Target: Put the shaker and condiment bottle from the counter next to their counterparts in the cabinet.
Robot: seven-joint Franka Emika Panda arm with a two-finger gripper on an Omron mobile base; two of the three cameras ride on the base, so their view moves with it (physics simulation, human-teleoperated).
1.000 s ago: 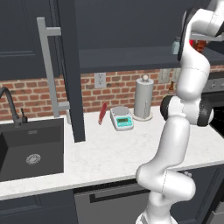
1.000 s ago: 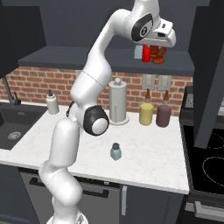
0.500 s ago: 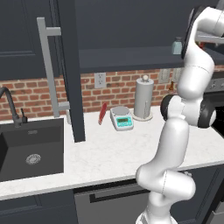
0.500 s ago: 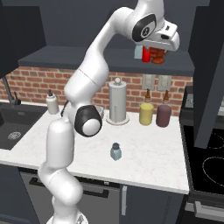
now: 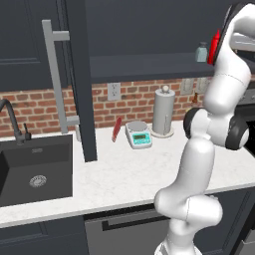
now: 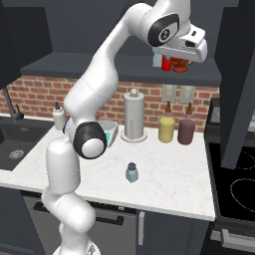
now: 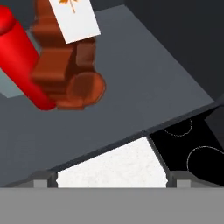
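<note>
Dark wall cabinet (image 6: 124,67) above a brick wall, door (image 5: 74,79) swung open with a long grey bar handle. White marbled counter (image 6: 169,179) below, black sink (image 5: 35,169) at the far left, black stovetop (image 6: 236,187) at the right. White robot arm (image 6: 94,94) reaching up to the cabinet shelf (image 7: 131,78). Paper towel roll (image 6: 133,117) against the wall, yellow canister (image 6: 166,129) and maroon canister (image 6: 186,131) to its right. Amber ribbed bottle (image 7: 65,74) with a white tag on the shelf, touching a red squeeze bottle (image 7: 22,61) on its left. Pincer (image 7: 111,178) near the shelf's front edge, tips wide apart, gripping nothing, bottle clear of them. Small pale shaker (image 6: 131,172) alone on the counter's near middle. Second pale shaker (image 5: 201,52) on the shelf, left of the red bottle.
</note>
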